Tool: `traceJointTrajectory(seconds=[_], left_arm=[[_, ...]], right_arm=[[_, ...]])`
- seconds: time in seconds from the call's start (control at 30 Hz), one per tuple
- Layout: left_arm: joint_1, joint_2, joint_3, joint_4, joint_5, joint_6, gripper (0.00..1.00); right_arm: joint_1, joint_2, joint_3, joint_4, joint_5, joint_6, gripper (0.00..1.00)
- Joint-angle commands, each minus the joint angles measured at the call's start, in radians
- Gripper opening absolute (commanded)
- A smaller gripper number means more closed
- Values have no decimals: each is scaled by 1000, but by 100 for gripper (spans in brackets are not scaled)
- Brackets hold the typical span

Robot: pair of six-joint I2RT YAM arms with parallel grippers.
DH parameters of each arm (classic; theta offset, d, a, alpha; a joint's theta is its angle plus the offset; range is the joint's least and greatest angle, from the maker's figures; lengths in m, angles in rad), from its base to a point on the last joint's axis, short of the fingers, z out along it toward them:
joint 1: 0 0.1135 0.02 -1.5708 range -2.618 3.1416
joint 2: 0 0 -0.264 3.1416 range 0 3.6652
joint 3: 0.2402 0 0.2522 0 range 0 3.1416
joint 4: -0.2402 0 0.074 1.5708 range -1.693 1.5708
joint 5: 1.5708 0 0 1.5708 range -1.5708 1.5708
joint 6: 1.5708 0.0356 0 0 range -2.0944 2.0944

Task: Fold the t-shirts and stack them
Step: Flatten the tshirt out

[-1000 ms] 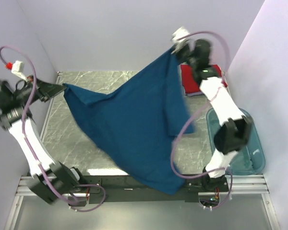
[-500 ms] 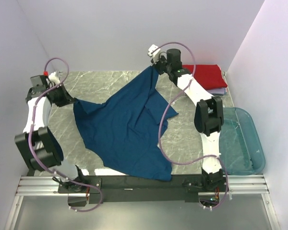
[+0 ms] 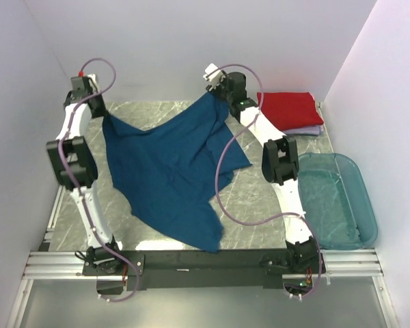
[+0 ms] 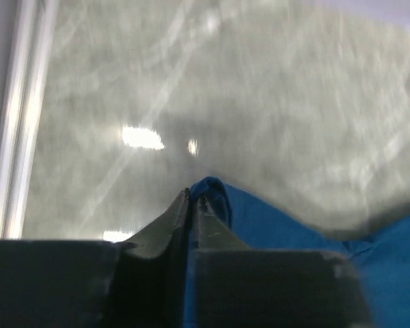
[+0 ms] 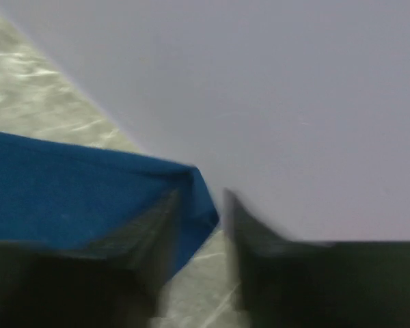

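**Blue t-shirt spread on bench, left tool gripping a corner**

We see the blue t-shirt (image 3: 167, 171) lying mostly spread across the middle of the marble bench (image 3: 260, 198). It is crumpled, not folded, and one end reaches the near edge.

The left tool (image 4: 191, 196) is clenched on the far-left corner of the blue t-shirt. In the left wrist view the jaws meet with a bit of blue cloth pinched at the tips, over the bench.

The right tool (image 5: 203, 195) is at the shirt's far-middle corner, close to the back wall. Its jaws stand parted with a gap between them, and the cloth corner lies against one finger only, so we call it released. That view is blurred.

The red t-shirt (image 3: 290, 109) lies folded in the far right corner, on top of the lavender t-shirt (image 3: 313, 130), whose edge shows beneath it. The teal tub (image 3: 369, 212) sits at the right side of the bench, well apart from the blue t-shirt.
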Motion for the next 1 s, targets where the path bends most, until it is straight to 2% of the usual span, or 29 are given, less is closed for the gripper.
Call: traceJointTrajectory(seconds=[0.0,0.03,0.13,0.27,0.37,0.4,0.43,0.53,0.67,0.77,0.87,0.97], left_arm=[[-9,139,261,-42,-82,2,17],[-9,165,315,-58,-84,12,40],[-8,115,311,-56,-50,44,65],[-11,-101,85,-130,103,97,65],[-14,-240,-101,-252,278,230,64],[-15,-274,-152,-283,347,282,65],[-20,-305,-245,-332,369,308,64],[-46,-409,-382,-403,432,405,62],[-127,-529,-612,-452,395,492,63],[-209,-574,-727,-431,328,517,63],[-270,-580,-799,-389,268,512,63],[-308,-557,-835,-363,233,505,60]], right_arm=[[15,48,94,115,127,-51,64],[17,56,117,102,182,-56,70],[14,13,141,34,207,-54,77],[4,-177,-19,-88,187,-44,79],[4,-261,-48,-314,134,-19,79],[1,-277,-50,-452,91,-7,79],[1,-291,-45,-531,48,-2,78],[1,-321,-28,-792,-81,25,73],[-2,-286,9,-1062,-147,108,68],[-40,-260,4,-1162,-187,177,65],[-75,-259,-42,-1198,-227,208,61],[-80,-289,-147,-1160,-238,216,58]])
